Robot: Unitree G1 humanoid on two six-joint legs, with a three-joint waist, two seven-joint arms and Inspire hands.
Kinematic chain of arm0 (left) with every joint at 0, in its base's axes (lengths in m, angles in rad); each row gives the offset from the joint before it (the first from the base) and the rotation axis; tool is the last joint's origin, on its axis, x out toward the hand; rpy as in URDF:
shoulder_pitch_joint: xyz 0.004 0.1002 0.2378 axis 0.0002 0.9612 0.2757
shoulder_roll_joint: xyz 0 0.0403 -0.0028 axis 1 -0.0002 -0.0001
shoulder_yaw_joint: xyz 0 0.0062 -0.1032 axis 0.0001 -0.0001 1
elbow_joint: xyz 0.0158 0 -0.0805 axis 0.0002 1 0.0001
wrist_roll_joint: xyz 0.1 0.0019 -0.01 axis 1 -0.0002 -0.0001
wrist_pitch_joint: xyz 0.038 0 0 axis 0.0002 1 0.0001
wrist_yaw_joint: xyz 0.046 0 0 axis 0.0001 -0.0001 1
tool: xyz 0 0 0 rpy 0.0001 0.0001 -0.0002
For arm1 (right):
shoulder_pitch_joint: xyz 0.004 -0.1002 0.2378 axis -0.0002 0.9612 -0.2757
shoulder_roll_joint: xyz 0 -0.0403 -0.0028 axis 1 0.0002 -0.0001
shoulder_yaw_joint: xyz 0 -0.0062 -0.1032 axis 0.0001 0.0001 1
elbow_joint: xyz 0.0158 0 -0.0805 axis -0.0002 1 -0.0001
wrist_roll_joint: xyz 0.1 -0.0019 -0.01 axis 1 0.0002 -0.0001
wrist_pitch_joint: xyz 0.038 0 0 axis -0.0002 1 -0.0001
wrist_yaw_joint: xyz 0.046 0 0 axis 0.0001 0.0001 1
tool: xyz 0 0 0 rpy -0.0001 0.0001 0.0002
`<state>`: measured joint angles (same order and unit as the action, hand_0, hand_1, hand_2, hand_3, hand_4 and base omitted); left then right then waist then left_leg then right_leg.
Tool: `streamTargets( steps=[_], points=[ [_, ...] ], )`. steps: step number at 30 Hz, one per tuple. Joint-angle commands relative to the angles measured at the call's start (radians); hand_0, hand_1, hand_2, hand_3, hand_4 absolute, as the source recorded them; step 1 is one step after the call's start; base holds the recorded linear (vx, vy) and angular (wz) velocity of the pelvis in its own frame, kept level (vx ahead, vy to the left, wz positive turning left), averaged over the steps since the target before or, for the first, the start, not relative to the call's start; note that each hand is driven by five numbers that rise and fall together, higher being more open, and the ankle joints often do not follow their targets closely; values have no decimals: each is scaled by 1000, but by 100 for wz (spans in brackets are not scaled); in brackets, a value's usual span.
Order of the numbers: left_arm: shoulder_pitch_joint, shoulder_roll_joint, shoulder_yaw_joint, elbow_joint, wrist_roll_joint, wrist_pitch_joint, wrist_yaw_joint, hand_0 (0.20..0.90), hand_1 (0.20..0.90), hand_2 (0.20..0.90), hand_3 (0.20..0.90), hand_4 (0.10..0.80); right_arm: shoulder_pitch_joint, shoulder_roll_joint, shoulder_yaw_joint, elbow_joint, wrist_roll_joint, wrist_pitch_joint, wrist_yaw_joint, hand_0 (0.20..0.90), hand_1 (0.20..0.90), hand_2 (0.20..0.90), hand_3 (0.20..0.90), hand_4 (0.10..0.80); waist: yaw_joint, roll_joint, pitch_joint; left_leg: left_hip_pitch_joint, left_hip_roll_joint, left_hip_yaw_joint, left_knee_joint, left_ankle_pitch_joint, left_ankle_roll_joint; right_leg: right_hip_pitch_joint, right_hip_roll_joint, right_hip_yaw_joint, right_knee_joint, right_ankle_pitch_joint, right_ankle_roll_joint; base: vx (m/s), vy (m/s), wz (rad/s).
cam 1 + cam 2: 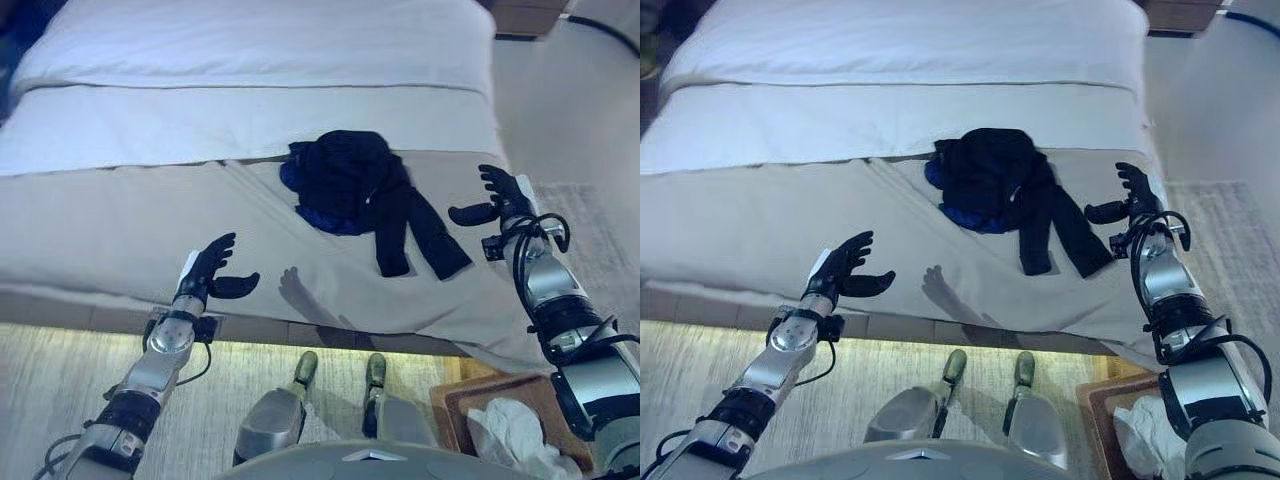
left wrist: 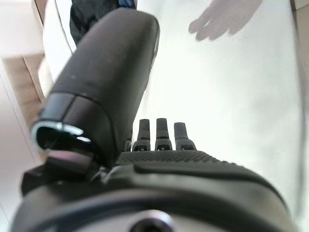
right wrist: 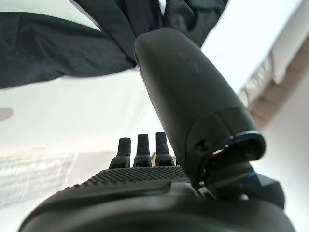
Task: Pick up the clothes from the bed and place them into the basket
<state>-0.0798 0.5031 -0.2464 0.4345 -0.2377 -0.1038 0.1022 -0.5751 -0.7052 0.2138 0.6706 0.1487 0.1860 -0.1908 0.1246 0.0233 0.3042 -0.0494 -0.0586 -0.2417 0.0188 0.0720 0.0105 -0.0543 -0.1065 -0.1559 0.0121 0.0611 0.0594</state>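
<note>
A heap of dark clothes with a blue piece under it lies on the bed, right of the middle, two dark legs trailing toward the front edge. It also shows in the right wrist view. My right hand is open and empty, hovering just right of the clothes near the bed's right edge. My left hand is open and empty over the bed's front left part, well apart from the clothes. A brown basket stands on the floor at the lower right, with white cloth in it.
A white duvet and a folded white sheet lie across the far part of the bed. A wooden nightstand stands at the far right corner. A pale rug lies on the floor right of the bed.
</note>
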Motion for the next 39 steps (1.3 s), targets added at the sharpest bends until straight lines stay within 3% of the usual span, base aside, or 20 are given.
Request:
streamTargets(
  steps=[1, 3, 7, 10, 18, 22, 24, 37, 38, 39],
  points=[
    [-8, 28, 4, -114, -25, -132, -36, 900, 900, 900, 900, 800, -196, -123, 40, -36, 24, -56, -67, 900, 900, 900, 900, 800, 45, -40, -24, -103, 12, 123, 320, -80, -49, 20, -11, -21, 114, -88, -25, -76, -50, 53],
    [-24, 27, -5, -121, -32, -159, -31, 900, 900, 900, 900, 800, -235, -111, 50, -32, 9, -52, -101, 900, 900, 900, 900, 800, 60, -18, 12, -136, 25, 140, 251, -63, -58, 23, -8, -43, 135, -109, -25, -100, 5, 46],
    [-58, 30, -26, -158, -42, -183, 10, 900, 900, 900, 900, 800, -290, -100, 55, -17, -16, -57, -129, 900, 900, 900, 900, 800, 63, 10, 55, -151, 25, 153, 253, -135, -38, -48, -45, -85, 246, -159, -34, -10, 75, 31],
    [-85, 35, -34, -198, -51, -183, 26, 900, 900, 900, 900, 800, -339, -106, 63, 22, -31, -69, -126, 900, 900, 900, 900, 800, 66, 28, 90, -185, 20, 152, 283, -149, -35, -107, -64, -91, 315, -175, -41, -17, 67, 10],
    [-131, 60, -66, -336, -39, -226, 87, 900, 900, 900, 900, 800, -516, -140, 116, 86, -31, -36, -158, 900, 900, 900, 900, 800, 85, 102, 216, -369, -38, 145, 391, -149, -13, -328, -102, -93, 556, -245, -61, -8, 54, 17],
    [-128, 62, -72, -368, -40, -242, 94, 900, 900, 900, 900, 800, -546, -136, 130, 88, -51, -5, -164, 900, 900, 900, 900, 800, 101, 113, 216, -457, -44, 143, 402, -131, -2, -429, -112, -105, 623, -261, -66, 27, -10, 15],
    [-126, 63, -78, -386, -40, -245, 100, 900, 900, 900, 900, 800, -565, -129, 152, 96, -56, 10, -174, 900, 900, 900, 900, 800, 110, 114, 216, -491, -47, 145, 417, -154, -1, -471, -113, -100, 669, -300, -62, 82, -47, 17],
    [-117, 80, -85, -455, -14, -262, 139, 900, 900, 900, 900, 800, -647, -160, 226, 161, -87, 126, -183, 900, 900, 900, 900, 800, 137, 130, 216, -743, -62, 167, 659, -222, 35, -717, -139, -103, 924, -377, -94, 1, -28, 11],
    [-114, 83, -83, -459, -19, -259, 137, 900, 900, 900, 900, 800, -653, -166, 230, 165, -80, 131, -176, 787, 787, 787, 768, 668, 137, 130, 216, -755, -62, 170, 680, -231, 37, -728, -139, -99, 939, -382, -96, -8, -21, 3],
    [-112, 85, -80, -460, -21, -257, 134, 900, 900, 900, 900, 800, -657, -171, 233, 166, -74, 136, -175, 594, 594, 594, 543, 443, 137, 129, 216, -763, -63, 170, 696, -237, 37, -734, -138, -97, 947, -385, -96, 0, 0, 0]
  ],
)
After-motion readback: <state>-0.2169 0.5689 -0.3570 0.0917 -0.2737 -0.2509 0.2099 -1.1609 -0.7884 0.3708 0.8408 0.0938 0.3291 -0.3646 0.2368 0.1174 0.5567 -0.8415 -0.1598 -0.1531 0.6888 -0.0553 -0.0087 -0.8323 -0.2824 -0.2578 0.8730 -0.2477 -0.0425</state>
